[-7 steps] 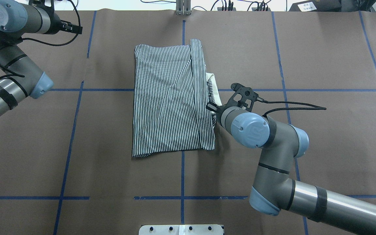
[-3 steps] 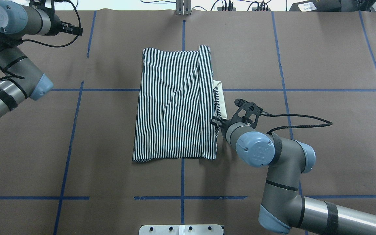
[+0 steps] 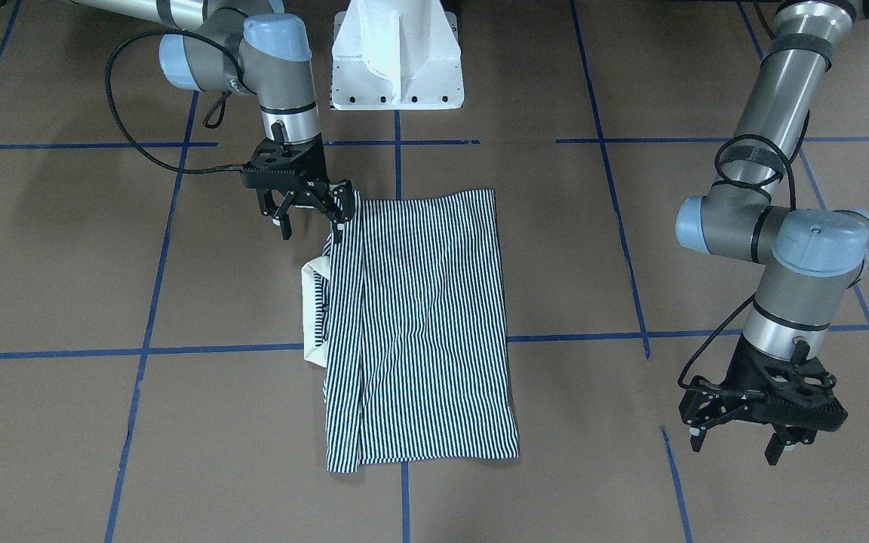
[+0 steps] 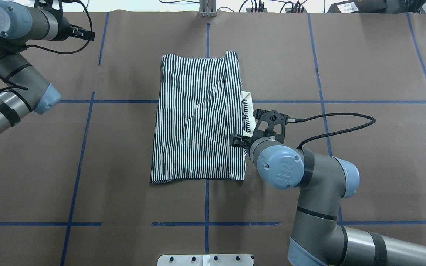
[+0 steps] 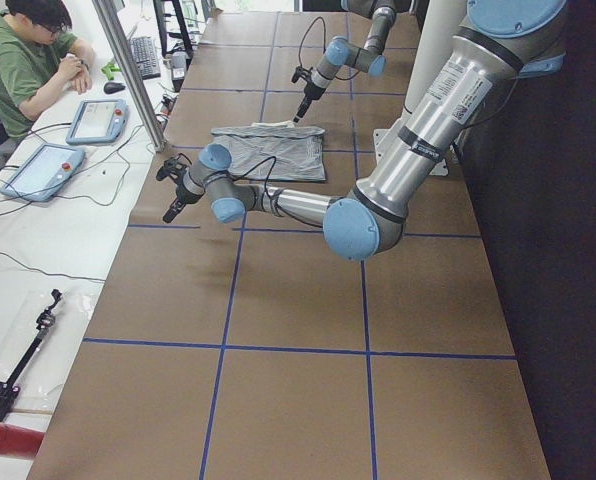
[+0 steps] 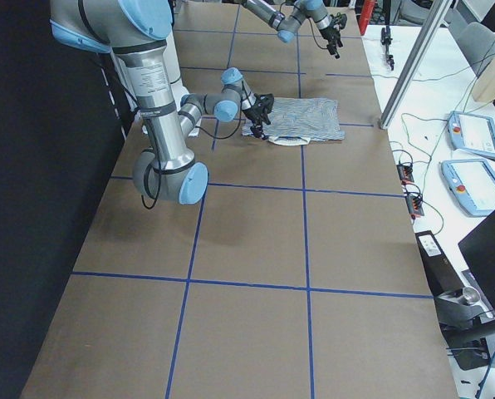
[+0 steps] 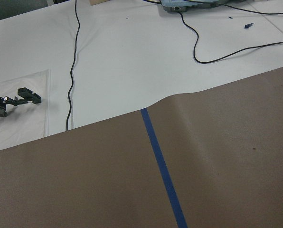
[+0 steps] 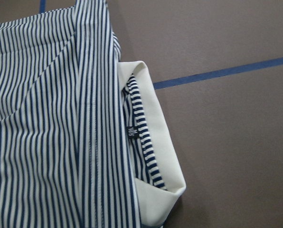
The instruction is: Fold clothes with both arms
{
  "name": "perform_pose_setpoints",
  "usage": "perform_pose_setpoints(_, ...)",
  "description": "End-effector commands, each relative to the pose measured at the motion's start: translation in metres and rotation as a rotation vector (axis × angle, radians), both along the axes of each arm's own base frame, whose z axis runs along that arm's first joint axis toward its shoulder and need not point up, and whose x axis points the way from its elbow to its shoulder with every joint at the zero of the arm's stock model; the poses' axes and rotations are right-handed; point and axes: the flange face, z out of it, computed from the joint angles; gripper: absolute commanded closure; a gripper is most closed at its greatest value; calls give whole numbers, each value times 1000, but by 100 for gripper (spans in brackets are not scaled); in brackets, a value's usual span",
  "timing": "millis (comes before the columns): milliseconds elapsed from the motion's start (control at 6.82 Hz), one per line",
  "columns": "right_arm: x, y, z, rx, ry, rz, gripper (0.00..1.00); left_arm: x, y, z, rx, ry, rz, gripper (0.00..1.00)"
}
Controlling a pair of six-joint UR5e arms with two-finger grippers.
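Roughly halfway: your shirt [image 4: 198, 118] is lying narrowed, seemingly awaiting halving, right gripper [image 3: 311, 225] and left gripper [image 3: 735, 449] both spread empty.

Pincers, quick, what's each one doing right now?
Left pincer: open, empty, well away from the shirt.
Right pincer: open, at the shirt's edge, gripping nothing.

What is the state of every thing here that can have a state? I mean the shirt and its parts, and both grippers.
polo shirt: folded into a long rectangle, lying flat.
collar: sticking out past the folded edge on the right arm's side.
right gripper: open, at a corner of the shirt, not closed on it.
left gripper: open, empty, well apart from the shirt.
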Motion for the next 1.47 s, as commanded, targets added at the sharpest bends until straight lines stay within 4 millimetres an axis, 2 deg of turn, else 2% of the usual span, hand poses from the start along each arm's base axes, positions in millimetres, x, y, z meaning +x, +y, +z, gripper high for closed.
perform_pose_setpoints(0,-15,14,-40,48,92,-144,0,-1,0,2,-3,0,-1,0)
perform_pose_setpoints(147,-25,30,-38,113,139,-236,0,-1,0,1,-2,0,-1,0)
perform_pose_setpoints(587,-53,67,-27,286,279,-427,33,0,1,1,-2,0,0,0)
perform_pose_setpoints(733,-56,72,-26,323,308,-467,40,0,1,1,-2,0,0,0)
perform_pose_setpoints(1320,-61,84,-16,377,363,-515,55,0,1,1,-2,0,0,0)
